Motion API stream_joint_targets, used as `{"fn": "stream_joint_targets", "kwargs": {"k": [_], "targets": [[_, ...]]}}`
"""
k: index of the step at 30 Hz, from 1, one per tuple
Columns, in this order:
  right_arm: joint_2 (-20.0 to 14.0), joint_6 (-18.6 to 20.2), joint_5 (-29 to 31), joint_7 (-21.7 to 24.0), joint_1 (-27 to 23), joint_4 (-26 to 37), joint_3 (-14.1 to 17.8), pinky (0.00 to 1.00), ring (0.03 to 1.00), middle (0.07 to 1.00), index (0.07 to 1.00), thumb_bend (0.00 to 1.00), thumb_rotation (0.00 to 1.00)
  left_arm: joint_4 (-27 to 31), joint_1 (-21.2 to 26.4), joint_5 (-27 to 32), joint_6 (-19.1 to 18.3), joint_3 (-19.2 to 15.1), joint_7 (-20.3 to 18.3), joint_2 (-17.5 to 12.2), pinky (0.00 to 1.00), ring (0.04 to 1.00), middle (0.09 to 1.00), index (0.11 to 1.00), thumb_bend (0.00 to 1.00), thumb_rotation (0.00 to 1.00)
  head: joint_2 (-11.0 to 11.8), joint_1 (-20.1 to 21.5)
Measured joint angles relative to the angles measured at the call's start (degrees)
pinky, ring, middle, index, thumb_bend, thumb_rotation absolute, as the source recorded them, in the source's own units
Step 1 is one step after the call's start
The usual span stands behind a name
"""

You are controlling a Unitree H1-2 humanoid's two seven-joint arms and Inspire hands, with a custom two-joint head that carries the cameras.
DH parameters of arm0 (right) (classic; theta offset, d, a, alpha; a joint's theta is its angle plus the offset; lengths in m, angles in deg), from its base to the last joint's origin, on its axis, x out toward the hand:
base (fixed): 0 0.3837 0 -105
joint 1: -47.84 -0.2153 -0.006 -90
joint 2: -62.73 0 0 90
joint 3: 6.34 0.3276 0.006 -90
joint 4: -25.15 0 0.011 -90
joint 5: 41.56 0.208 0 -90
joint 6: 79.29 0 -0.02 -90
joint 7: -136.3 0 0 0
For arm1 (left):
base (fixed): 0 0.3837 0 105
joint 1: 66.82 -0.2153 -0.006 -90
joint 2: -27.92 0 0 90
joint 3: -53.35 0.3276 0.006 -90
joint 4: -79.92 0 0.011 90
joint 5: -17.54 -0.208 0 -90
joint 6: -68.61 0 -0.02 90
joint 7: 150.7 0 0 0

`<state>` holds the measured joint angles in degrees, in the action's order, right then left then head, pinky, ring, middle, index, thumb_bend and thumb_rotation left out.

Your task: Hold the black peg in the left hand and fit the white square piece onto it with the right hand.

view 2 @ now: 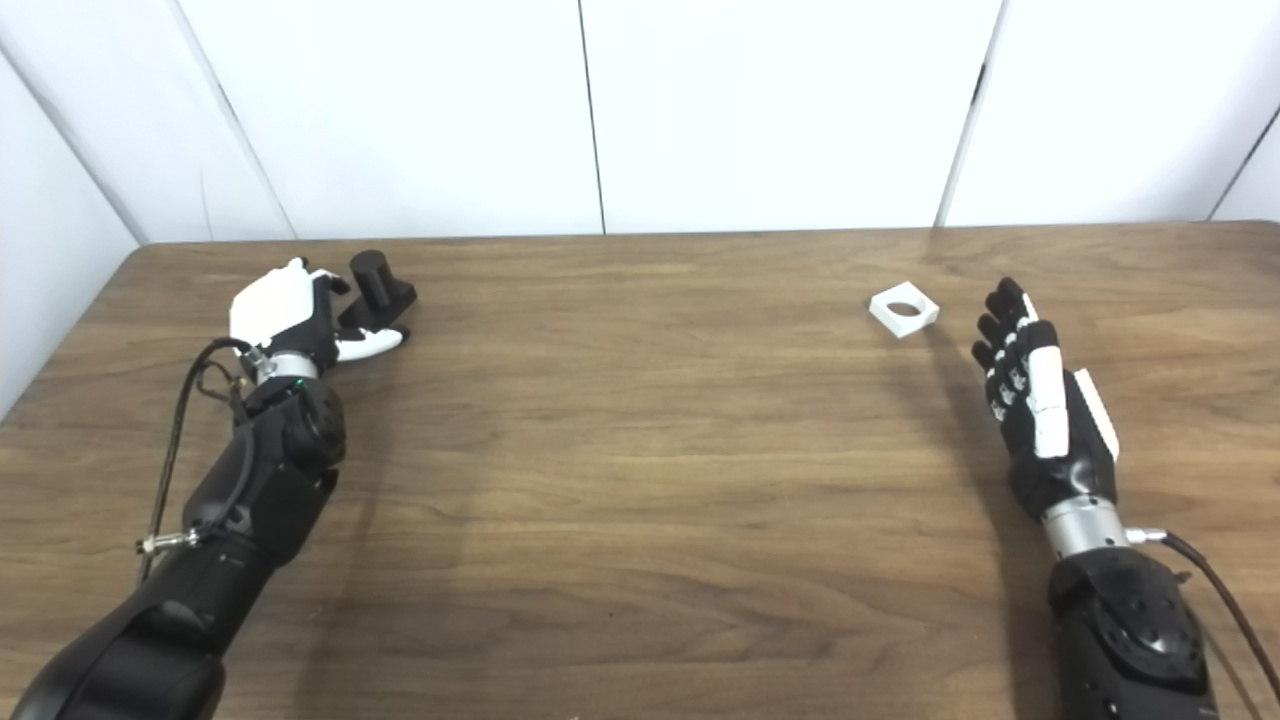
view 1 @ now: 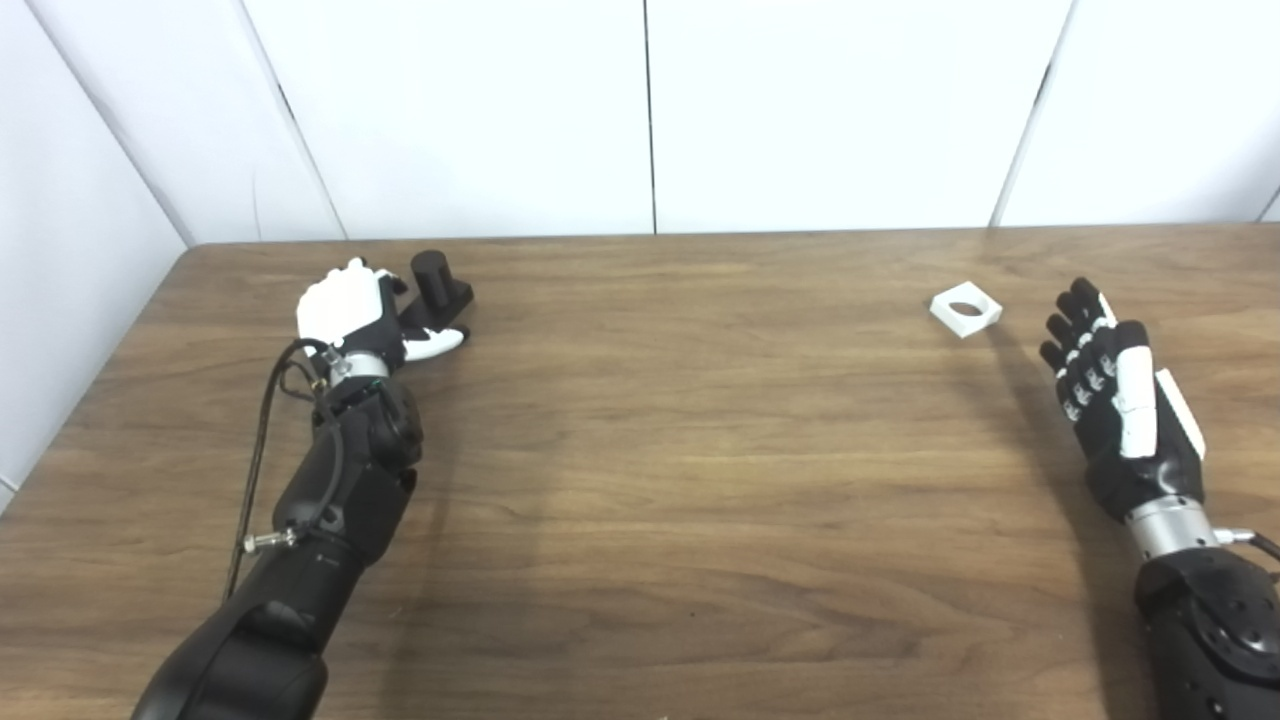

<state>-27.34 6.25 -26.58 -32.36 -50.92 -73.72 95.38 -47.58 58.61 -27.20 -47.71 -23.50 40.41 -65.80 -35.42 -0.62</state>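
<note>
Left hand [view 1: 350,312] sits right up against the black peg [view 1: 436,283], grip w/ fingers unclear, while right hand [view 1: 1110,385], fingers spread, waits near the white square piece [view 1: 965,309].

You have a brown wood-grain table [view 1: 680,450] with darker streaks running along it. The peg [view 1: 432,272] is matte black, base included. The square piece [view 1: 965,309] is plain white, its round hole showing the brown beneath. Your left hand [view 1: 362,316] has a white back shell over black, with a white thumb. Your right hand [view 1: 1110,395] is black with white strips and small white marks on the fingers [view 1: 1072,330]. The wall panels [view 1: 840,110] behind are white with dark seams.
</note>
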Motion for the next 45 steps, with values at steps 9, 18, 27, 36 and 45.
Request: {"fn": "stream_joint_targets", "kwargs": {"k": [9, 18, 27, 36, 45], "targets": [[0.0, 0.0, 0.5, 0.0, 0.2, 0.3, 0.1, 1.0, 1.0, 1.0, 1.0, 0.56, 1.0, -2.7, 2.0, 0.5, 0.1, 1.8, 0.1, 0.1, 1.0, 1.0, 1.0, 0.778, 0.82, 0.51, 0.3, 0.5], [0.0, 0.0, 0.9, 0.0, 0.4, 0.3, 0.3, 1.0, 1.0, 1.0, 1.0, 0.56, 1.0, -6.2, 3.8, 1.8, 0.6, 3.1, 2.0, 0.3, 1.0, 1.0, 1.0, 0.785, 0.81, 0.5, 0.8, 0.5], [0.0, -0.5, 1.3, 0.0, 0.5, 0.3, 0.4, 1.0, 1.0, 1.0, 1.0, 0.55, 1.0, -7.9, 4.3, 3.0, 2.5, 3.6, 3.9, 0.5, 1.0, 1.0, 0.991, 0.725, 0.8, 0.45, 0.9, 0.4], [-0.2, -1.2, 1.3, 0.4, 0.5, 0.3, 0.2, 1.0, 1.0, 1.0, 1.0, 0.58, 1.0, -8.0, 4.4, 3.6, 3.0, 3.8, 6.3, 0.8, 1.0, 1.0, 0.923, 0.598, 0.74, 0.31, 0.7, 0.0], [-0.2, -1.3, 1.5, 0.6, 0.5, 0.2, 0.3, 1.0, 1.0, 1.0, 1.0, 0.56, 1.0, -7.6, 4.2, 4.6, 4.9, 3.3, 8.9, 1.0, 1.0, 0.996, 0.864, 0.493, 0.71, 0.2, 0.5, -0.4]]}}
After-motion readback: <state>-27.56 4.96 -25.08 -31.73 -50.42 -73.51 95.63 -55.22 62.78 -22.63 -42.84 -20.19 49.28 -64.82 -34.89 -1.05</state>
